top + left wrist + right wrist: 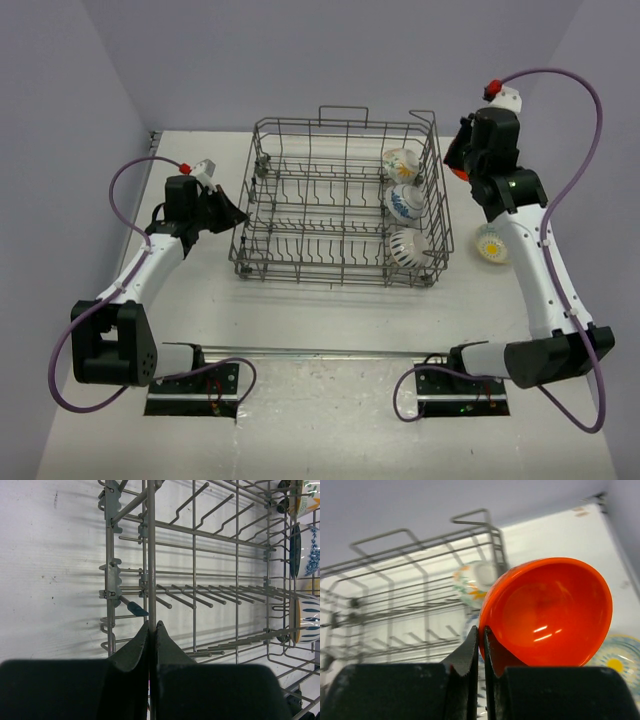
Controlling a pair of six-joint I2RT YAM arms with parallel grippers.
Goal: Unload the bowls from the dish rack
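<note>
Three patterned bowls (403, 200) stand in a row down the right side of the rack (320, 215) from above, and a yellow bowl (490, 243) lies on the counter (330, 320) just right of it. The right hand (462, 152) holds the orange bowl (459, 173) beside the rack's far right corner. Over to the left wrist: the left hand (151, 626) is pressed together, pinching a wire on the rack's left side. Right wrist now: both fingers (467, 655) clamp the orange bowl's rim, bowl tilted, clear of the rack.
</note>
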